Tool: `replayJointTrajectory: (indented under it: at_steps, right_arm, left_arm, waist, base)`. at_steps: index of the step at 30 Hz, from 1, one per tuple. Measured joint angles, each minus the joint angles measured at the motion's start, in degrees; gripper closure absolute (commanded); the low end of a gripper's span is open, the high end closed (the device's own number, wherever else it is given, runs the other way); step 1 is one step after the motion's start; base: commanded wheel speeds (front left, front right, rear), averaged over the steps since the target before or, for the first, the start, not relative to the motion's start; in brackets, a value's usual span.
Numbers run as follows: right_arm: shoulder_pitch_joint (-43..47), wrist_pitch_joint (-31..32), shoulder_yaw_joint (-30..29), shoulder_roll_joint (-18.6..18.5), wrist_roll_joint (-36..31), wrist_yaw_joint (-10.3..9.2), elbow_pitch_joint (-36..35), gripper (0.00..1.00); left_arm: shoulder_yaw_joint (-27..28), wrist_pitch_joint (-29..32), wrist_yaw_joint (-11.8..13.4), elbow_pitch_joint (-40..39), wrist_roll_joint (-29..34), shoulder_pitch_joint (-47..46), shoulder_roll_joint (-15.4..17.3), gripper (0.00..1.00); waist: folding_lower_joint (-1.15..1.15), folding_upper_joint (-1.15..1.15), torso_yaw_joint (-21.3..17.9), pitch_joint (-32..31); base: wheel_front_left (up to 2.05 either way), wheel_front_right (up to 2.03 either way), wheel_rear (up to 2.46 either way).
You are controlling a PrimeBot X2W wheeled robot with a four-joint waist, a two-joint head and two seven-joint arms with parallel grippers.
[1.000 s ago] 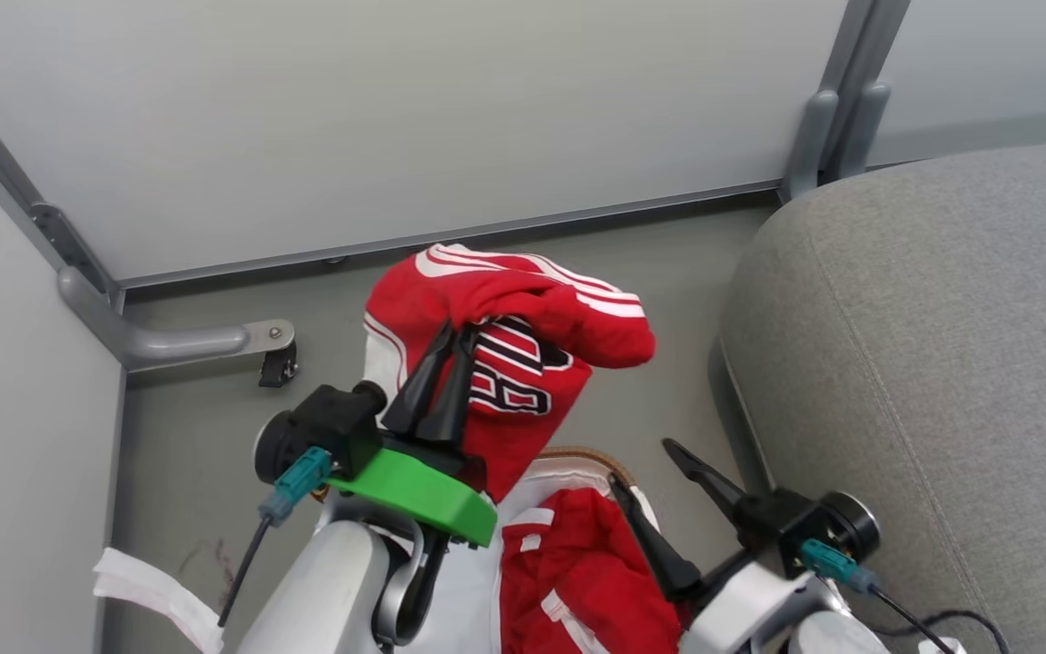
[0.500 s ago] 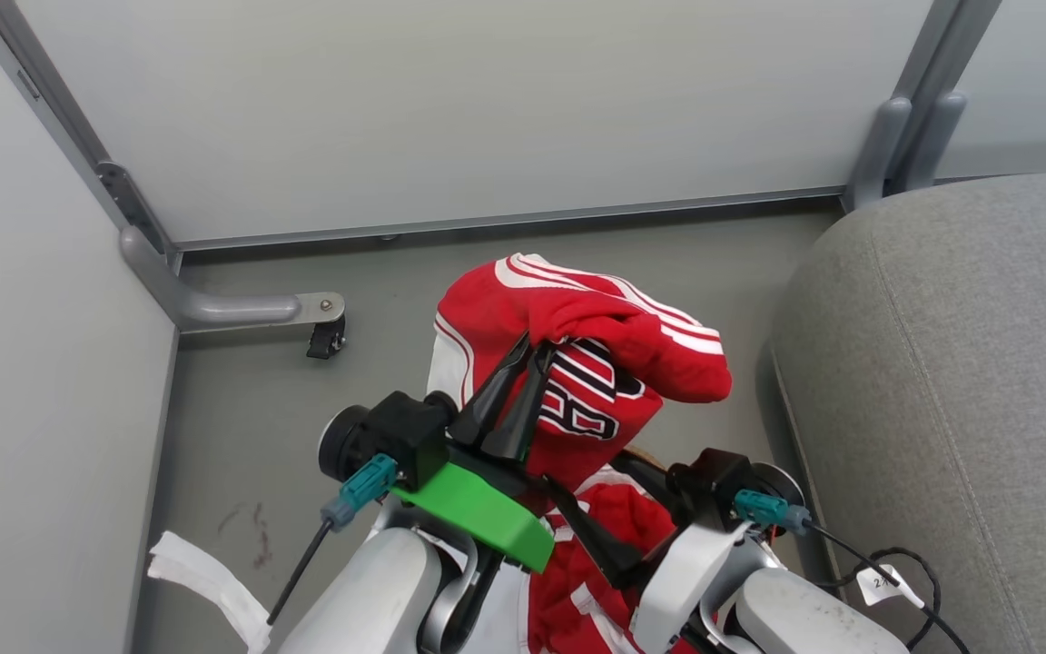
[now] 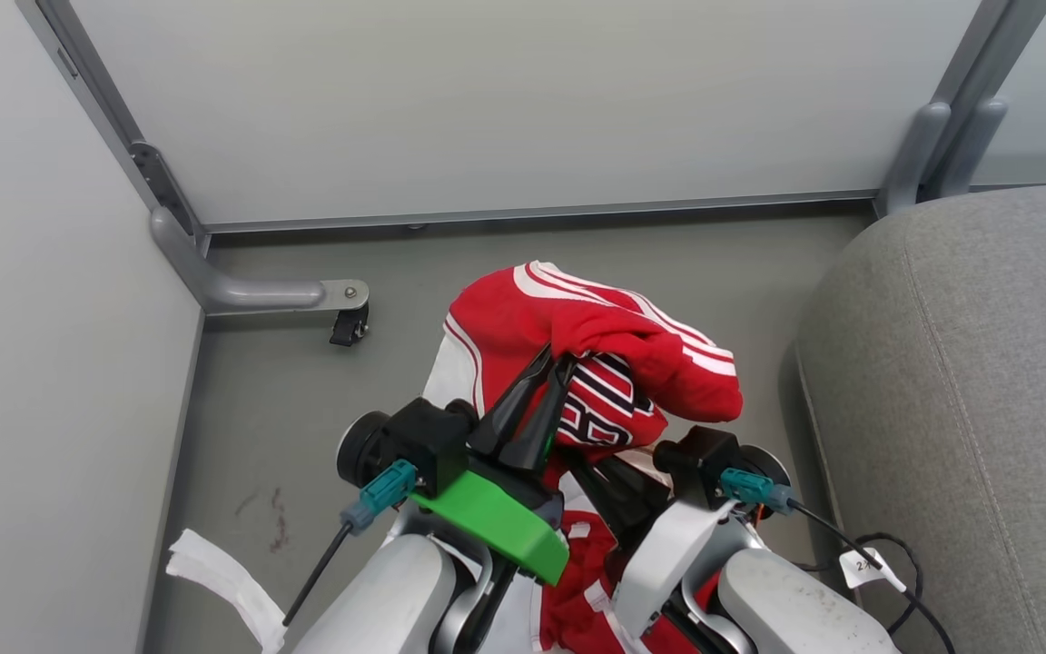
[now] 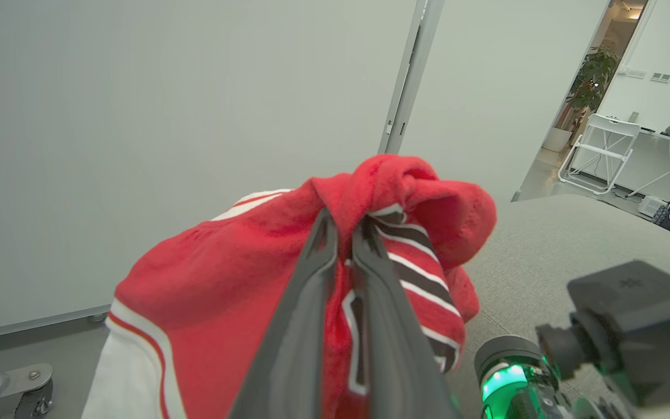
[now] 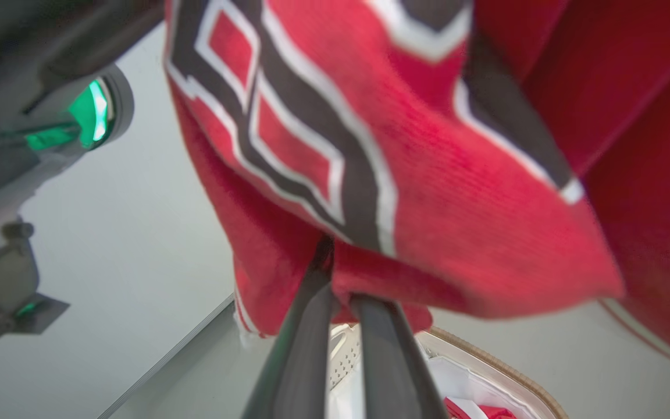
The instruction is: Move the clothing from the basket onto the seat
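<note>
My left gripper point(image 3: 557, 356) is clamped on the jersey point(image 3: 523, 318) up top, my right gripper point(image 5: 341, 273) pinches its lower hem; it hangs above the basket point(image 5: 486, 355). The seat point(image 3: 968, 381) lies to my right, nearer the right arm.

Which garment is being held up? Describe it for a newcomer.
Start at the grey seat on the right; on its left, above the floor, hangs a bunched red garment. Unlike the red clothing below, it shows black-and-white numerals.

Clothing point(image 3: 577, 318) above basket point(image 5: 486, 366) (more inside), seat point(image 3: 986, 381) to the right
</note>
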Motion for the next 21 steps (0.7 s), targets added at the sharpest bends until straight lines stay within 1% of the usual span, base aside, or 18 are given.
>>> replayJointTrajectory:
  at_steps: [6, 7, 8, 9, 14, 21]
  right_arm:
    - [0.78, 0.00, -0.93, 0.11, -0.66, 0.00, -0.77, 1.00]
    - [0.91, 0.00, -1.16, 0.09, -0.77, 0.00, -0.97, 1.00]
    - [1.04, 0.00, -1.33, 0.09, -0.96, 0.00, -1.25, 1.00]
    - [1.07, 0.00, -1.41, 0.04, -1.13, 0.00, -1.52, 1.00]
    - [2.44, 0.00, -1.33, -0.03, -2.18, 0.00, -3.90, 1.00]
    - [5.71, 0.02, -2.72, -0.92, -2.68, -0.01, -7.10, 1.00]
  left_arm:
    - [0.67, 0.00, 0.57, 0.57, 1.18, -0.04, -0.01, 1.00]
    - [1.05, 0.00, 0.66, 0.55, 1.56, -0.04, 0.00, 0.92]
    - [1.45, 0.00, 0.80, 0.52, 1.68, -0.04, -0.01, 0.65]
    - [1.74, 0.00, 0.86, 0.54, 1.90, -0.03, -0.01, 0.00]
    - [4.90, -0.11, 1.16, 1.26, 4.57, 0.69, -0.02, 0.00]
    - [9.01, -0.11, -0.09, 2.31, 8.67, 2.49, -0.03, 0.00]
  waist:
    - [0.00, 0.00, -0.85, 0.06]
    - [0.00, 0.00, -1.09, 0.12]
    - [0.00, 0.00, -1.37, 0.20]
    - [0.00, 0.00, -1.63, 0.26]
    - [0.00, 0.00, -4.33, 0.41]
    - [0.00, 0.00, -10.60, 0.34]
  base:
    - [0.00, 0.00, 0.00]
    - [0.00, 0.00, 0.00]
    - [0.00, 0.00, 0.00]
    - [0.00, 0.00, 0.00]
    - [0.00, 0.00, 0.00]
    - [0.00, 0.00, 0.00]
